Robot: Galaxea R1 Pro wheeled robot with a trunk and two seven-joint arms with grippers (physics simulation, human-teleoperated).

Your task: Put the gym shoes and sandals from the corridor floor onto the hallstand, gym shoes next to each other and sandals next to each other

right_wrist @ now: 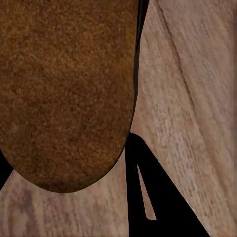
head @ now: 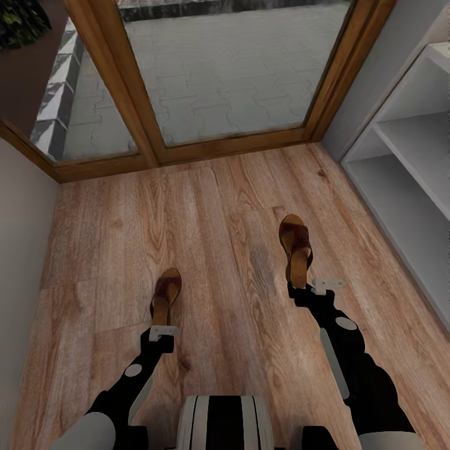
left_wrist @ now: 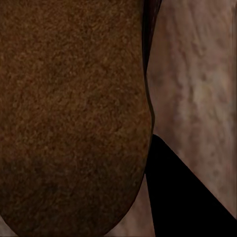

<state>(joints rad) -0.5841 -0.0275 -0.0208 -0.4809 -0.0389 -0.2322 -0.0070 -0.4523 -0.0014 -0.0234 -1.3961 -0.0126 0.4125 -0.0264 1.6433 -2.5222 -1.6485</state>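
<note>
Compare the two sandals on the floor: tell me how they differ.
The left sandal lies nearer the robot and the wall; the right sandal lies farther forward, nearer the hallstand. The left one's toe tilts rightward, the right one's leftward. Both are brown, toes pointing away, each with an end effector at its heel.

My head view is evenly and softly lit, brightest through the glass door (head: 219, 69). Faint shadows pool on the corridor floor (head: 237, 187) beside each sandal (head: 295, 247). My wrist views are dimmer and blurred, the insole (left_wrist: 69, 113) grainy, with hard black gripper wedges.
</note>
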